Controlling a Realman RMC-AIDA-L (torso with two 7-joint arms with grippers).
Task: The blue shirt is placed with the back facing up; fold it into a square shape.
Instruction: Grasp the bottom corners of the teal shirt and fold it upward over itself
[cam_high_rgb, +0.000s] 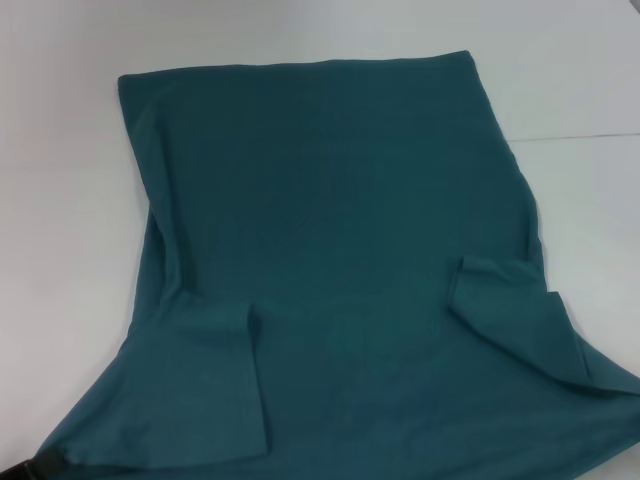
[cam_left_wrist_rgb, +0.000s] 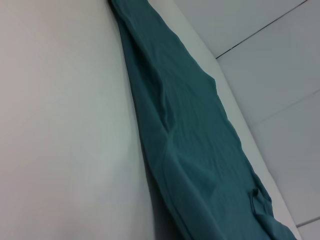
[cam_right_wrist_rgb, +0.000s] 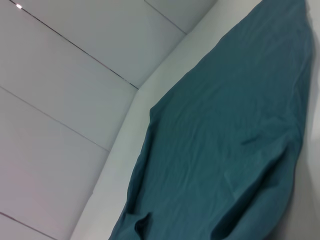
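The blue shirt (cam_high_rgb: 340, 240) lies spread flat on the white bench (cam_high_rgb: 70, 180), its hem edge at the far side and both short sleeves already turned inward over the body near me: the left sleeve (cam_high_rgb: 205, 385) lies as a flap on my left, the right sleeve (cam_high_rgb: 515, 315) as a smaller flap on my right. Neither of my grippers shows clearly in any view; only a dark scrap sits at the near left corner of the head view, where my left fingers are closed on the cloth, but I cannot tell whether my fingers are apart or together on the right arm. I judge the step in hand to be the lengthwise fold, bringing one end of the shirt over the other to make a square. To do it well I would hold the two near corners together, one per arm, low against the bench so I pinch both layers and keep the tucked sleeves from slipping out. I would lift evenly, carry both corners at the same pace towards the far edge, and lay them square. The right side has a loose ripple that could drag crooked.
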